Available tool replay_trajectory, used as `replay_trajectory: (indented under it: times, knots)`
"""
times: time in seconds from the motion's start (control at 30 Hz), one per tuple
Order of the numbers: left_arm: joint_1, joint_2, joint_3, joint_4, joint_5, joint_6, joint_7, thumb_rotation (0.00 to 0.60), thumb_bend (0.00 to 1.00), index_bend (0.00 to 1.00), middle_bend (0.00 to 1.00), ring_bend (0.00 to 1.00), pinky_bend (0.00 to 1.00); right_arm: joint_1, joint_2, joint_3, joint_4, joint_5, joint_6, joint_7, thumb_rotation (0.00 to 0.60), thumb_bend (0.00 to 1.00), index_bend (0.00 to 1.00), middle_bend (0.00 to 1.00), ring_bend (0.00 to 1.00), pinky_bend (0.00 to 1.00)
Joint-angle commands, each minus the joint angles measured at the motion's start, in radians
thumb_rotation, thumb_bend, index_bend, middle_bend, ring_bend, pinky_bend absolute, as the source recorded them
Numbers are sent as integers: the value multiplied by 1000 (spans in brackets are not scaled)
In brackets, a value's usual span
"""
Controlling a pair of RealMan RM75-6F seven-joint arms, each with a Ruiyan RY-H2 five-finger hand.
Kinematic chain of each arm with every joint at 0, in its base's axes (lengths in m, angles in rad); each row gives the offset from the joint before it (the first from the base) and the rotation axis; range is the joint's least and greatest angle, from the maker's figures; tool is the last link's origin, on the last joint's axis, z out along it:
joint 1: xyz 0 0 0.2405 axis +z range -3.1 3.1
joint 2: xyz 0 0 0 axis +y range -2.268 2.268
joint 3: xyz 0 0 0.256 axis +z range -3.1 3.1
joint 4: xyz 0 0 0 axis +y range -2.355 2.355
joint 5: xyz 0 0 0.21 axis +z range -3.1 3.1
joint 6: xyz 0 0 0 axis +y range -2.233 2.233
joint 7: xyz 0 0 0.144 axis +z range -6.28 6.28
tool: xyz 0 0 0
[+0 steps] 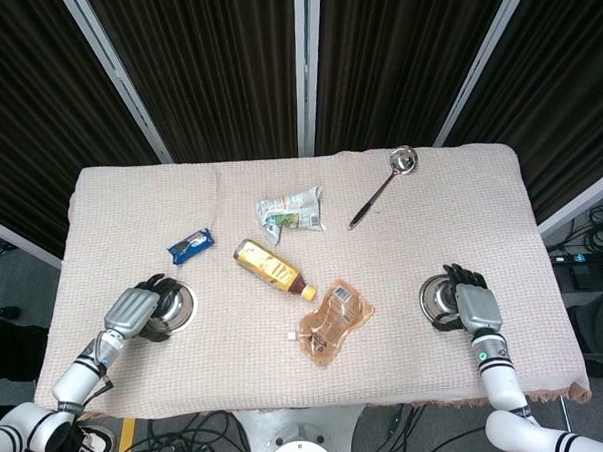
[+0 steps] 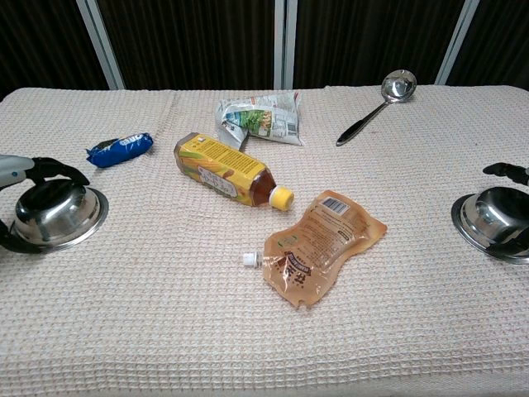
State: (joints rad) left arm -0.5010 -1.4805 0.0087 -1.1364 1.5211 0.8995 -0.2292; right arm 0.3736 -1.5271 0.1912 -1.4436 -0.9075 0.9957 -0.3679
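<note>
1. Tablecloth (image 1: 130,193): beige waffle weave, covering the whole table, hanging over its edges.
2. Left steel bowl (image 2: 62,217): round, polished, at 8 o'clock of the table near the left edge. Left hand (image 1: 137,311) lies over its rim, dark fingers (image 2: 56,168) curled around the bowl's far side and touching it.
3. Right steel bowl (image 2: 492,217): matching, at 4 o'clock near the right edge. Right hand (image 1: 471,304) covers its outer rim, fingers (image 2: 504,169) bent over the bowl; whether they clamp it, I cannot tell.
4. Yellow tea bottle (image 1: 272,268): plastic, lying flat at centre, cap toward 4 o'clock.
5. Amber spouted pouch (image 1: 332,323): soft, flat, just beside the bottle cap at 5 o'clock.
6. Green-white crinkled packet (image 1: 292,208): at 12 o'clock of the bottle.
7. Blue snack wrapper (image 1: 189,247): at 12 o'clock of the left bowl.
8. Steel ladle (image 1: 382,186): long handle, at 1 o'clock; open cloth separates it from the right bowl.
</note>
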Motion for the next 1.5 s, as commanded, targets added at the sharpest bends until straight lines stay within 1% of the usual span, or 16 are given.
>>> replay_trajectory:
  times: [0.03, 0.13, 0.23, 0.4, 0.47, 0.53, 0.57, 0.63, 0.7, 0.77, 0.87, 0.97, 1.07, 1.1, 1.27, 1.5]
  knots:
    - [-2, -15, 7, 23, -4, -1, -24, 600, 0, 216, 184, 111, 312, 7, -2, -5, 2, 12, -6, -7, 600, 4, 14, 26, 0, 96]
    - [-4, -24, 12, 41, 0, 6, -47, 600, 0, 248, 230, 154, 364, 16, -5, -8, 6, 34, -13, -16, 600, 19, 101, 101, 42, 187]
    - [-5, -29, 15, 55, 6, 20, -60, 600, 0, 301, 291, 209, 421, 27, -8, -10, 11, 56, -18, -28, 600, 33, 211, 192, 138, 282]
    - [7, -41, 11, 72, 4, 65, -60, 600, 25, 416, 374, 294, 504, 24, -31, -7, 20, 44, 37, -19, 600, 83, 446, 359, 304, 419]
    - [21, -36, -2, 64, 4, 118, -64, 600, 36, 439, 395, 318, 522, 11, -35, -4, 16, 9, 78, 14, 600, 100, 518, 412, 357, 472]
    - [43, -18, -23, 33, 8, 204, -66, 600, 41, 447, 401, 327, 533, -11, -25, 3, -2, -45, 128, 74, 600, 104, 542, 429, 374, 491]
    - [59, -7, -40, 10, 9, 263, -68, 600, 41, 448, 401, 333, 540, -26, -18, 8, -11, -83, 161, 119, 600, 108, 546, 432, 378, 494]
    - [103, -4, -101, -44, 7, 437, -79, 600, 41, 454, 402, 349, 558, -65, -13, 24, -17, -199, 262, 271, 600, 113, 551, 436, 385, 499]
    - [136, -17, -156, -108, 8, 581, -136, 600, 40, 464, 402, 358, 569, -96, -38, 47, 18, -321, 375, 474, 600, 113, 552, 437, 385, 499]
    - [147, -29, -190, -175, 15, 658, -201, 600, 41, 468, 404, 367, 577, -104, -93, 74, 76, -410, 466, 683, 600, 113, 553, 437, 385, 499]
    - [136, -67, -224, -243, 29, 709, -274, 600, 41, 467, 412, 374, 581, -78, -184, 104, 138, -486, 520, 965, 600, 121, 555, 436, 386, 500]
    - [112, -123, -245, -286, 45, 729, -309, 600, 41, 469, 423, 381, 582, -34, -254, 136, 117, -494, 477, 1255, 600, 137, 555, 435, 386, 500]
    - [82, -177, -249, -295, 63, 726, -311, 600, 40, 473, 437, 397, 592, 25, -283, 157, 68, -489, 372, 1487, 600, 149, 555, 435, 386, 500]
    - [74, -191, -250, -299, 65, 720, -315, 600, 40, 475, 438, 398, 593, 45, -288, 160, 60, -491, 339, 1531, 600, 150, 555, 434, 385, 500]
    - [33, -260, -250, -292, 80, 700, -314, 600, 40, 484, 441, 403, 595, 155, -342, 172, 67, -509, 213, 1629, 600, 150, 555, 435, 386, 500]
    - [-32, -308, -251, -257, 102, 646, -318, 600, 41, 487, 447, 403, 595, 274, -374, 192, 64, -506, 54, 1771, 600, 149, 556, 435, 386, 500]
